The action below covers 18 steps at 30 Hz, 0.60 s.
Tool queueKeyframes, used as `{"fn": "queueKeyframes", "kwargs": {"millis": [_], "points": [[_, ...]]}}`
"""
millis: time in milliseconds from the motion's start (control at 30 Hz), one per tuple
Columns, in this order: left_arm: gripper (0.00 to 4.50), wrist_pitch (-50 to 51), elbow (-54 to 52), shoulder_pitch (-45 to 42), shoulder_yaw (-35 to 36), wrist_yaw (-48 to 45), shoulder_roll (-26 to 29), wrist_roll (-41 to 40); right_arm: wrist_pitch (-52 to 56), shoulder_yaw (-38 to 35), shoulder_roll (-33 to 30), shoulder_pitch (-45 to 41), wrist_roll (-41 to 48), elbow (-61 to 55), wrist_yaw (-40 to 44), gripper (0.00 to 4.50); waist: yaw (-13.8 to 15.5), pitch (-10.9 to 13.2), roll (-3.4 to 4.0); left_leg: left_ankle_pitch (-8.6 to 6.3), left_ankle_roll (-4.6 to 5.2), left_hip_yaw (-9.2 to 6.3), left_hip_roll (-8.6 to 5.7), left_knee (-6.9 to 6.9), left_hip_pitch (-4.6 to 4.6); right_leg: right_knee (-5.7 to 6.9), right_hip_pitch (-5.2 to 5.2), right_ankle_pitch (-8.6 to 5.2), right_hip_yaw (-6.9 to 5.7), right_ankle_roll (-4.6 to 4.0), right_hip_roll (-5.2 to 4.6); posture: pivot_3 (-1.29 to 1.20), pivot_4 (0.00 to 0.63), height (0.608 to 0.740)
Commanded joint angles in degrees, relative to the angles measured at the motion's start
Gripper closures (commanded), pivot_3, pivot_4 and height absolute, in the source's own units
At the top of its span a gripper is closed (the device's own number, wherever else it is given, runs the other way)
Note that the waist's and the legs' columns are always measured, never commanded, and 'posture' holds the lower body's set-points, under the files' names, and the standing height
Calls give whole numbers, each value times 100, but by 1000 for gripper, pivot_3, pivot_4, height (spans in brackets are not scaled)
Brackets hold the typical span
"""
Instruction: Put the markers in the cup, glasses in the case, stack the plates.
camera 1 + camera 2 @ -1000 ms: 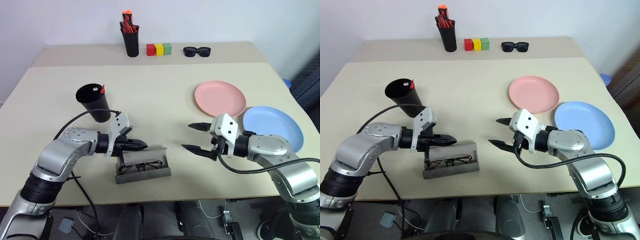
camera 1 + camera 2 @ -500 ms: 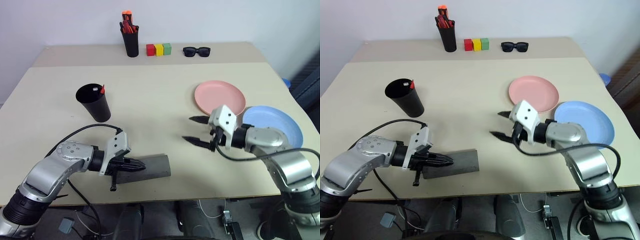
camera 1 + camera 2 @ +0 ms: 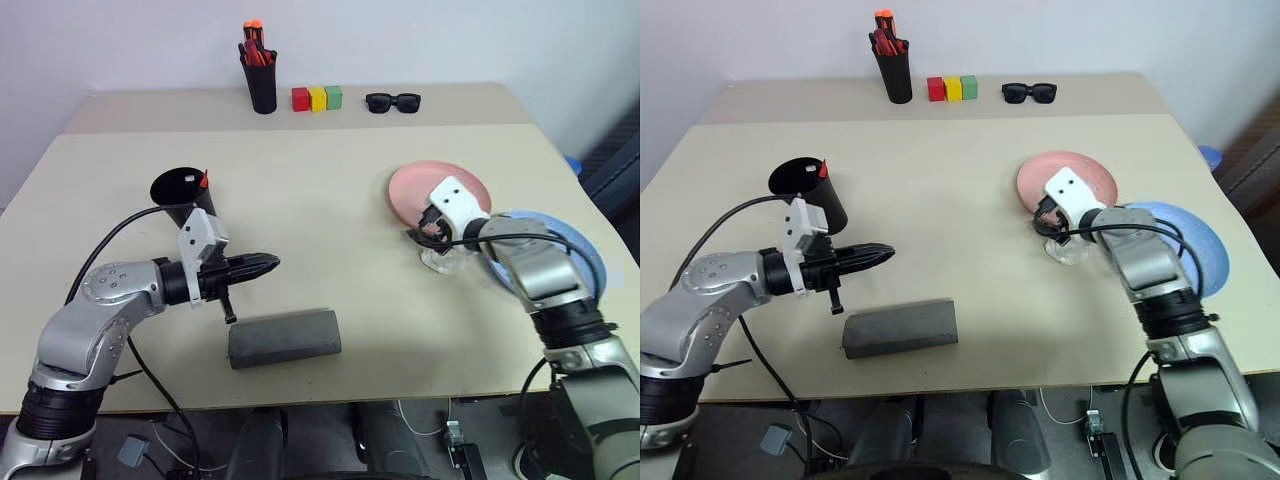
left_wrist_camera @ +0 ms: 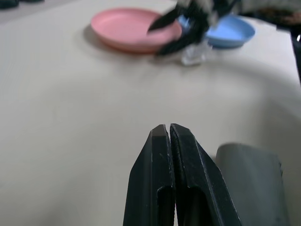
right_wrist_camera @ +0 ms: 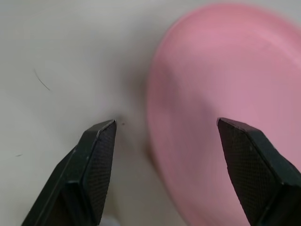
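Table (image 3: 330, 200): beige, all items on top. Blue plate (image 3: 580, 245) at right edge, apart from pink plate (image 3: 415, 185) just beside it, unstacked. Case (image 3: 285, 337) near front edge, lid down, glasses hidden. Cup (image 3: 180, 190) at left, upright, red marker (image 3: 204, 179) tip at rim. Left gripper (image 3: 262, 264) pinched tight, empty, hovering between cup and case. Right gripper (image 5: 164, 136) spread wide, empty, straddling near rim of pink plate.
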Motion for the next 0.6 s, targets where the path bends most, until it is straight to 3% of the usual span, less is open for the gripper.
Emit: {"fn": "queueKeyframes", "kwargs": {"millis": [33, 100, 233, 500, 600], "points": [[4500, -160, -311, 42, 0, 109, 4, 40, -319, -14, 87, -284, -271, 392, -138, 1561, 1, -1, 0, 0, 0, 1, 0, 0, 1, 0, 1, 1, 1, 0, 0, 0, 150, 740], [4500, -167, -377, 87, -24, 168, -6, 46, -424, -50, 117, -336, -359, 502, -174, 2290, 8, 0, 0, 0, 0, 0, 0, 1, 1, 0, 1, 0, 1, 0, 0, 0, 150, 740], [4500, -231, -429, 154, -85, 295, -62, 78, -390, -177, 84, -286, -359, 266, -102, 4439, 16, 0, 1, 0, 0, 0, 0, 0, -1, -1, 1, 0, 0, 1, 0, 0, 150, 740], [4500, -491, -38, -199, -304, 763, -492, 449, -721, -890, -846, 592, -336, -1509, 115, 4482, 66, 2, 4, 0, 0, -3, -4, 2, -5, -1, 1, 0, 0, 4, -2, 0, 150, 740], [4500, -542, 80, -327, -452, 741, -594, 505, -364, -1695, -1387, 1260, 110, -2348, 541, 4482, 67, 2, 4, 0, 0, -3, -5, 2, -4, -1, 2, 0, 1, 4, -2, 0, 150, 740]]}}
